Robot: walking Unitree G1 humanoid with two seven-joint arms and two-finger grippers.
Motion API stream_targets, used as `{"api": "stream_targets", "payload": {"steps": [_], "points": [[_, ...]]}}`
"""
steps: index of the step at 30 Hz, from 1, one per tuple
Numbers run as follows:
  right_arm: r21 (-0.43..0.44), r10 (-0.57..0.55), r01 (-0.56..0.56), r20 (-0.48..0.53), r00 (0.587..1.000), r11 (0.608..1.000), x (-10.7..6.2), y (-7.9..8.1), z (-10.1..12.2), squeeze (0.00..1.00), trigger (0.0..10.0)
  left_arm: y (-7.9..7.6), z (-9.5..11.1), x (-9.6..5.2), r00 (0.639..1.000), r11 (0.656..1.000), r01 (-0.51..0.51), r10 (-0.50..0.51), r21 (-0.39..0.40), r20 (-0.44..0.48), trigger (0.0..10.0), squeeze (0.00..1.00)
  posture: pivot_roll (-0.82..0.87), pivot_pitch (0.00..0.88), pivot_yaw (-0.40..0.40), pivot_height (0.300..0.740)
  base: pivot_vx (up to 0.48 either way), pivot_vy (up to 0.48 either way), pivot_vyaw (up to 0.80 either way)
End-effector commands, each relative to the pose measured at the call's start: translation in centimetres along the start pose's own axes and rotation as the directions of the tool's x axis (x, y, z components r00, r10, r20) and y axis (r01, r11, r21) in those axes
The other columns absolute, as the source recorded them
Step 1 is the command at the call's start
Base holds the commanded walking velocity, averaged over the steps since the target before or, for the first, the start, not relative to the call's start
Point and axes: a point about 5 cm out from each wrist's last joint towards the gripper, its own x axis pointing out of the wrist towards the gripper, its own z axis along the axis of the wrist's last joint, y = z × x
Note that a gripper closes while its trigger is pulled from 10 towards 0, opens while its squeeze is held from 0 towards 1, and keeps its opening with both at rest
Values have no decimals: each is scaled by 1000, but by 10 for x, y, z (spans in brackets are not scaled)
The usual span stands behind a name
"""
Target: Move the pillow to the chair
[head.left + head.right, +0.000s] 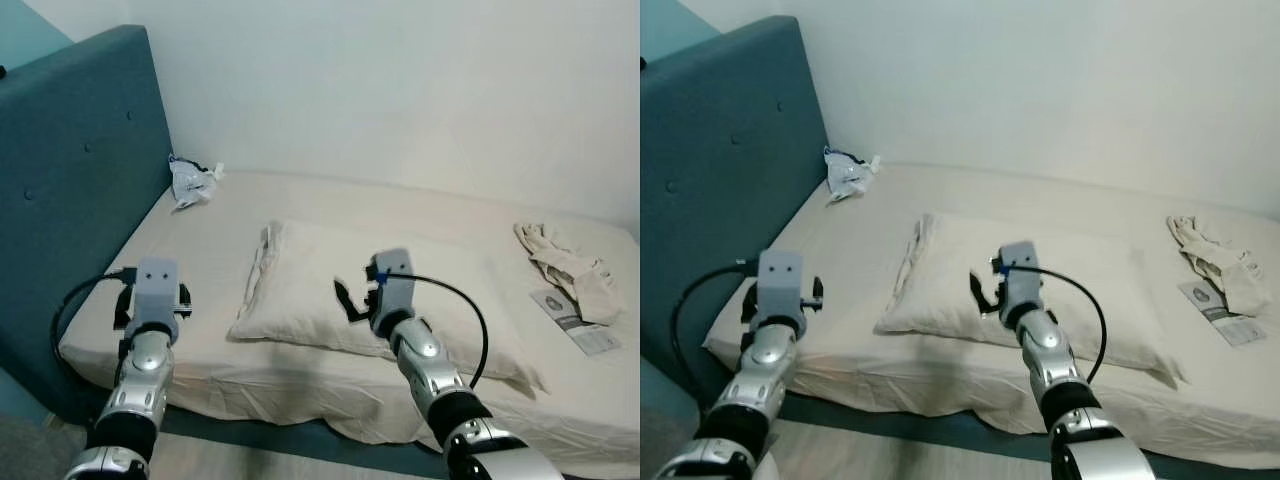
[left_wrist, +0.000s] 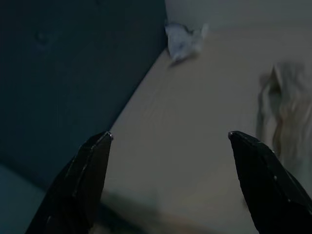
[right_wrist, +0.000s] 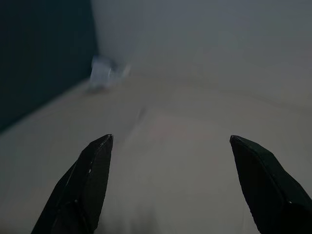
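Black fingers spread wide — that is how your right tool stands, poised over the near part of the cream pillow with nothing between its tips. In the head views you see it above the pillow's front half, the silver forearm reaching up from the lower right with a black cable looping beside it.

Your left tool is also wide apart and empty, held over the bed's near left corner, beside the pillow's left end and apart from it. Its fingers point along the bare sheet toward the far wall, with the teal headboard off to the left.

The pillow lies flat on the bed, roughly in the middle of the mattress, its long side toward you — the left end looks slightly folded or layered.

Further out, a crumpled white-and-blue wrapper sits in the far left corner against the headboard. On the right side of the bed lies a bunched beige cloth, and just beside it a small printed leaflet.
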Motion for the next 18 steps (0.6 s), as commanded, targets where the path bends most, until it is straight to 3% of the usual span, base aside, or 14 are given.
{"api": "stream_targets", "payload": {"steps": [1,2,4,7,8,11,15,18], "points": [[21,-4,3,42,999,1000,2,0,7,0,10000,1,7,2,999,997,15,-11,-78,47,10000,0,52,0,-57,740,0,0,0],[-23,9,-8,20,1000,1000,3,1,5,0,10000,-6,18,4,991,993,83,-72,-89,117,10000,0,62,0,-46,740,0,0,0],[-30,21,-21,11,1000,999,2,2,3,0,10000,-12,18,4,989,990,112,-103,-83,107,10000,0,73,0,-39,740,0,0,0],[-15,39,-40,-37,999,999,0,7,-6,0,10000,-19,6,3,988,988,154,-154,-31,14,10000,0,62,0,-17,740,0,0,0],[-38,13,-17,-93,996,999,-4,7,-17,0,10000,-16,-14,-1,984,987,151,-144,60,-107,10000,0,71,0,1,740,0,0,0],[-27,-8,5,-109,994,1000,-6,6,-21,0,10000,-13,-22,-3,981,986,146,-134,79,-141,10000,0,69,0,6,740,0,0,0],[-35,-49,43,-198,979,998,-15,1,-38,0,10000,3,-32,-4,982,993,85,-69,81,-174,10000,0,67,0,11,740,0,0,0],[-47,-60,52,-191,980,998,-13,-1,-35,0,10000,9,-32,-3,983,997,52,-40,64,-181,10000,0,67,0,16,740,0,0,0]]}}
